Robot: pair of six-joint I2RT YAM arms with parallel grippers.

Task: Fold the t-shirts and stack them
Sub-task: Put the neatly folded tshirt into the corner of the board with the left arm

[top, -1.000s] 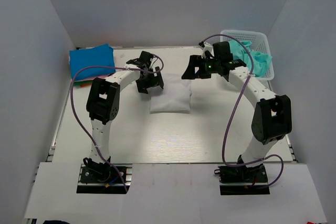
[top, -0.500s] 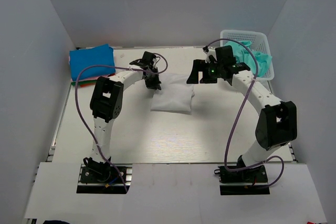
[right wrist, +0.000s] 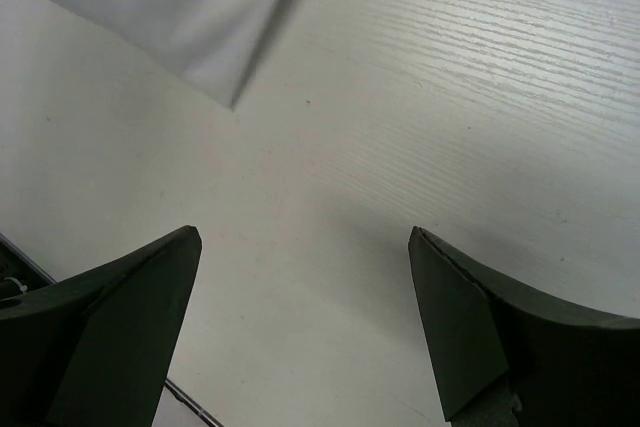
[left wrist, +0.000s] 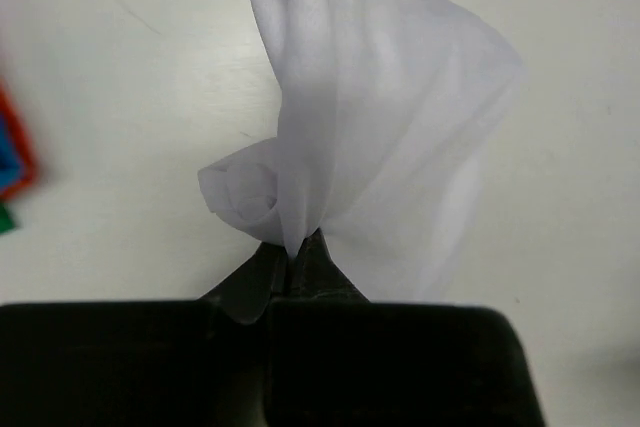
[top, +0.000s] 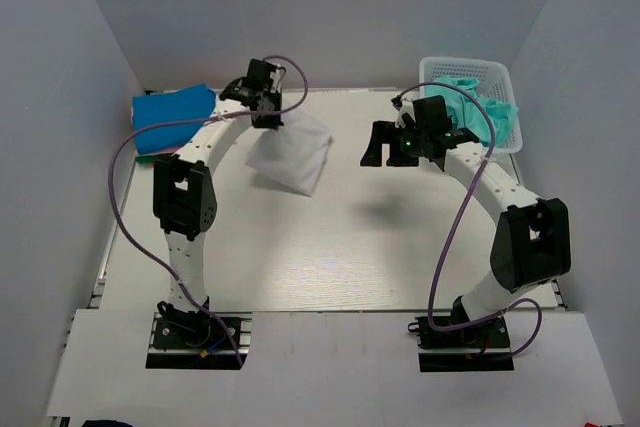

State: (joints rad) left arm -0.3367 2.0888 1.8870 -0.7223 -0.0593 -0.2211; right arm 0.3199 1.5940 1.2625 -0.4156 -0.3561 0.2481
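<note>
1. Basket [top: 470, 63]: white lattice, far right corner of the surface [top: 330, 247]. It holds bunched teal shirts [top: 497, 117], and some cloth spills over the near-right rim.
2. No other container is in view. At far left is a stack with a blue shirt [top: 175, 115] on top. Red and green edges [top: 148, 158] show under its near side.
3. Left end effector [left wrist: 296, 259]: jaws pinched tight on a fold of the white shirt [top: 290, 152]. The wrist view shows the cloth gathered into the tips and fanning out below them.
4. The white shirt hangs from that pinch, far-left of centre, between the stack and the right arm. It is tilted, with a shadow under it. I cannot tell if its lowest corner touches the surface.
5. Right end effector [right wrist: 303, 237]: jaws spread wide and holding nothing. It sits over bare surface, with only a corner of the white shirt at the top left of its wrist view.
6. Versus 0.5 s ago:
   - The white shirt then lay as a folded rectangle at centre, with the left end effector at its far-left corner.
   - It is now lifted off that spot and swung toward the stack, with the fold partly opened out.
   - The left elbow has swung left.
7. The right end effector was at the shirt's far-right corner. The shirt has since moved away, so the two are now well apart. The basket and the blue stack are unchanged.
</note>
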